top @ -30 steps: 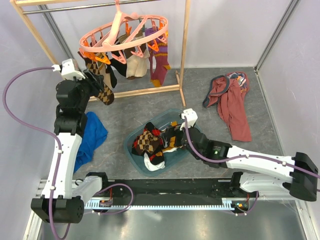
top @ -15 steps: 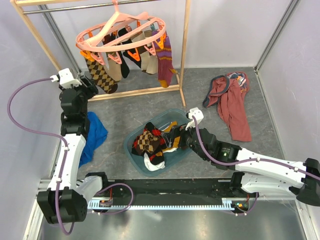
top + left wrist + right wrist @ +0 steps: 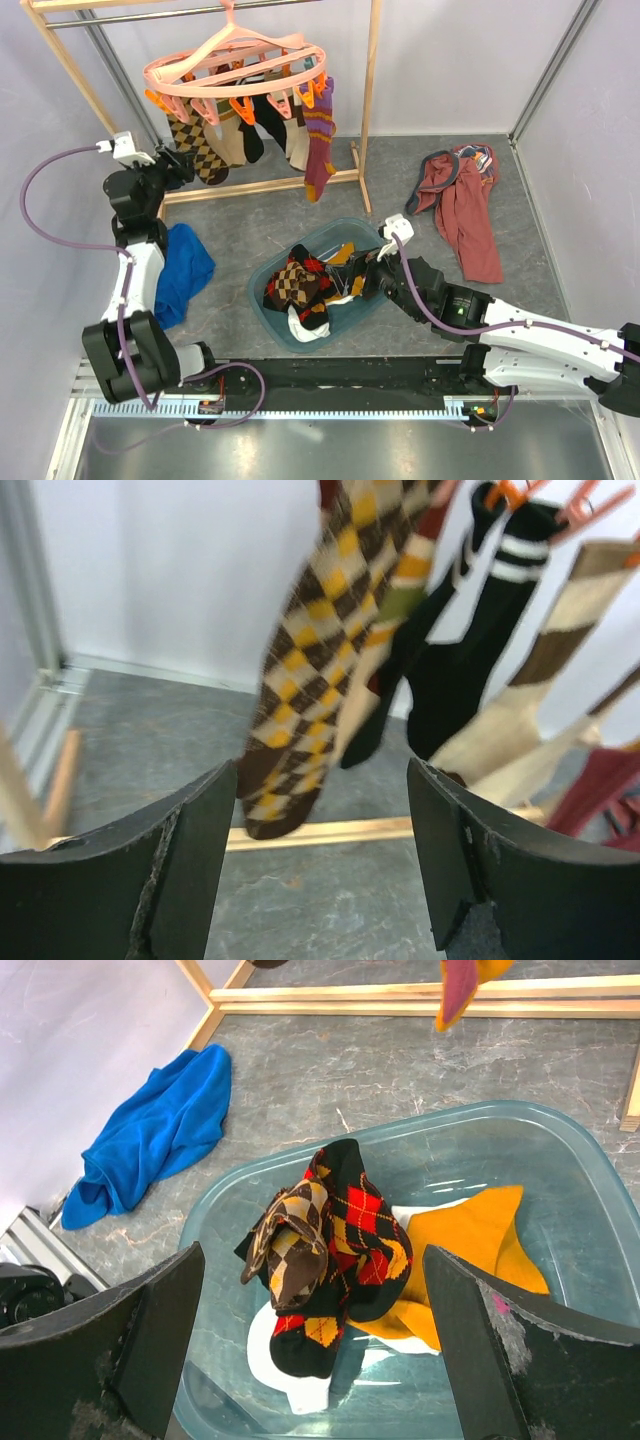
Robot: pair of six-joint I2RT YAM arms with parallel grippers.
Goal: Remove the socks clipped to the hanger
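Observation:
The salmon-pink ring hanger point(image 3: 235, 65) hangs from the wooden rack's top bar. Several socks are clipped to it: a brown-yellow argyle sock point(image 3: 205, 150) point(image 3: 310, 670), a black one point(image 3: 248, 135) point(image 3: 470, 660), beige ones and a purple striped one point(image 3: 318, 140). My left gripper point(image 3: 178, 165) point(image 3: 315, 880) is open and empty, just left of and below the argyle sock, not touching it. My right gripper point(image 3: 365, 275) point(image 3: 320, 1340) is open and empty above the basin point(image 3: 262, 300). The basin holds a black-red-yellow argyle sock point(image 3: 370, 1230), a brown argyle sock point(image 3: 290, 1245), a mustard one point(image 3: 470, 1250) and a white one.
The wooden rack frame point(image 3: 368, 110) stands at the back, with its bottom rail point(image 3: 330, 832) on the floor. A blue cloth point(image 3: 185, 270) point(image 3: 155, 1140) lies left of the basin. A maroon garment point(image 3: 465, 205) lies at the right.
My left gripper has opened wider near the brown argyle sock, which now hangs free. The hanger has swung back. My right gripper has risen slightly over the basin.

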